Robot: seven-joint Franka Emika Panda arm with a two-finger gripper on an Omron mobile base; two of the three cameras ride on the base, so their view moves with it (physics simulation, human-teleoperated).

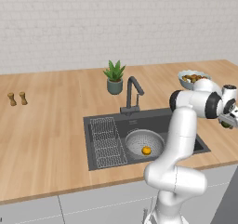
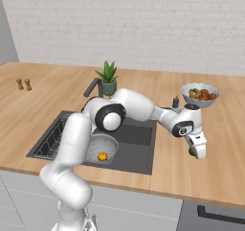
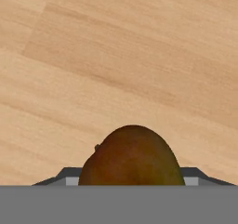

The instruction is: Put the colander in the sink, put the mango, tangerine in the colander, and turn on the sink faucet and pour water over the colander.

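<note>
1. Far left, two small shakers (image 1: 17,98) stand on the tabletop (image 1: 51,125), well apart from everything else.
2. The sink (image 1: 186,121) is sunk into the tabletop mid-scene, with its wire rack (image 1: 108,141) on the 9 o'clock side of the basin.
3. The colander (image 1: 138,140) already sits in the sink beside the rack; the tangerine (image 1: 146,150) lies inside it, toward its 5 o'clock.
4. The sink faucet (image 1: 132,95) stands at 12 o'clock of the basin. We see no water running. A potted plant (image 1: 115,77) is just behind it.
5. A fruit bowl (image 2: 200,94) sits to the right, at 2 o'clock of the sink.
6. The mango (image 3: 132,157) is on the bare tabletop right of the sink, at 6 o'clock of the fruit bowl, not yet in the colander.
7. The end effector (image 2: 197,151) is down over the mango. In the hand view the fruit sits between the finger tips (image 3: 69,175), which flank it on both sides. We can't tell whether the jaws are clamped yet or just close around it.
8. Handling, our guess: the mango looks firm, smooth, rounded and fairly light, so slip or roll-out is the risk. Best to take it across the widest middle, squeezing moderately so it doesn't bruise.
</note>
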